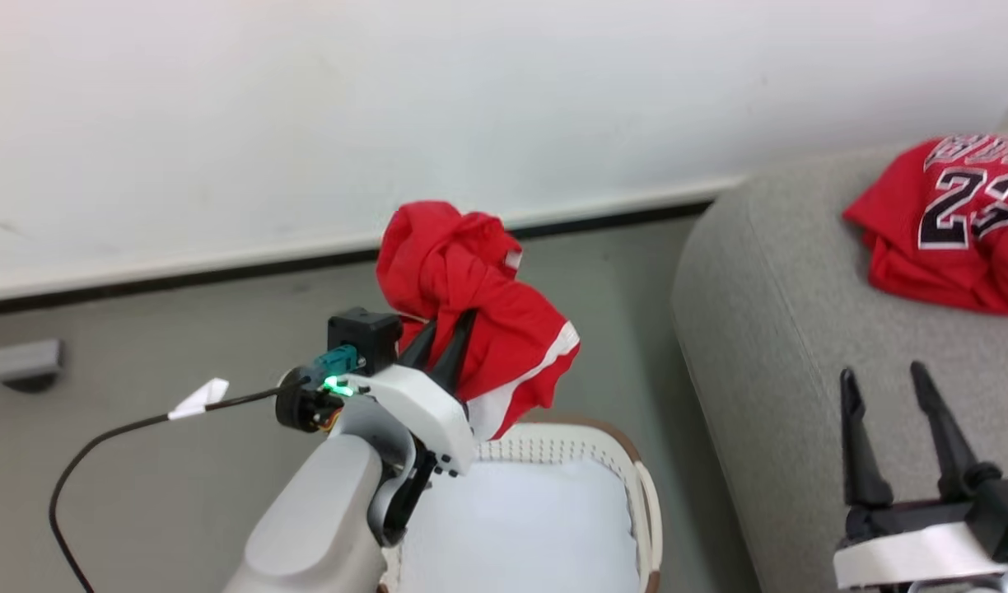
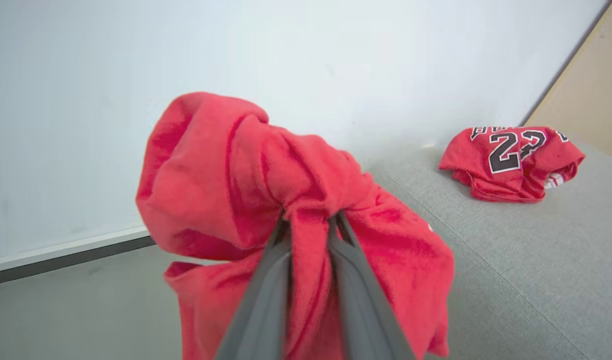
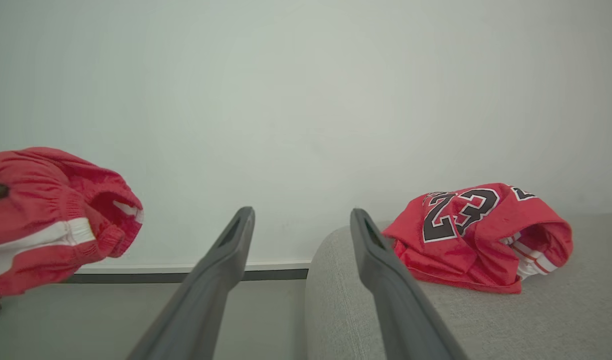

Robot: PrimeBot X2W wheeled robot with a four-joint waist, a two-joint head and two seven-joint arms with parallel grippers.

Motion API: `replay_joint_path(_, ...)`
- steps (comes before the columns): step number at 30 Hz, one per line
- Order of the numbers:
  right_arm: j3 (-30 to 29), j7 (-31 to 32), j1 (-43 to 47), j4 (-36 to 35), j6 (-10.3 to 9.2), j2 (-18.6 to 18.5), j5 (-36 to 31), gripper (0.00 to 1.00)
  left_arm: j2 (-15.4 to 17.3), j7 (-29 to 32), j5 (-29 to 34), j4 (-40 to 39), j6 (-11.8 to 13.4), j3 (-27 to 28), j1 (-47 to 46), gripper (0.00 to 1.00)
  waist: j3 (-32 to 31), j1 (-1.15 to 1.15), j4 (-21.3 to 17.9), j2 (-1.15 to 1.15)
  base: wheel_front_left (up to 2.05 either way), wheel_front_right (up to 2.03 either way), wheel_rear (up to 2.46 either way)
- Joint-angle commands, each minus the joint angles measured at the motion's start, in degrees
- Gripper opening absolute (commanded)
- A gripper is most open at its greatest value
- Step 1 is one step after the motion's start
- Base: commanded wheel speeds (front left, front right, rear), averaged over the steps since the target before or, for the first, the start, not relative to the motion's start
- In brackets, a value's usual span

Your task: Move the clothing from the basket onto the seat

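**A:** How is the carry best done?

**B:** The red shorts with white trim (image 1: 471, 263) are clamped in a bunch by the left hand (image 2: 311, 220). They are lifted clear of the small cream-white perforated plastic basket with a brown rim (image 1: 632, 461), which lies at six o'clock of them in the head view. The bundle is best swung toward three o'clock, over the large grey fabric-upholstered seat (image 1: 784, 329). The hanging hem should be kept above the rounded edge, and the grip loosened only once the cushion lies beneath.

**A:** And the other hand?

**B:** The right hand (image 1: 883, 372) is spread wide apart and empty, over the seat's near edge.

**A:** How does the clothing look?

**B:** Soft and crumpled, draped around the left hand. The red jersey with black number 23 (image 1: 949, 222) is already laid on the seat at two o'clock. Flat white padding (image 1: 520, 519) is seen in the basket.
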Motion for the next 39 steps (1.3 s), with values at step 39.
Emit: replay_joint_path(39, 51.32, 2.06, -21.86, 1.54, -0.13, -23.28, 33.53, 1.0, 5.09, 10.52, -2.94, -33.79, 5.65, -1.32, 11.16, 0.0, -12.23, 0.02, 3.66, 0.0, 0.0, 0.0, 0.0)
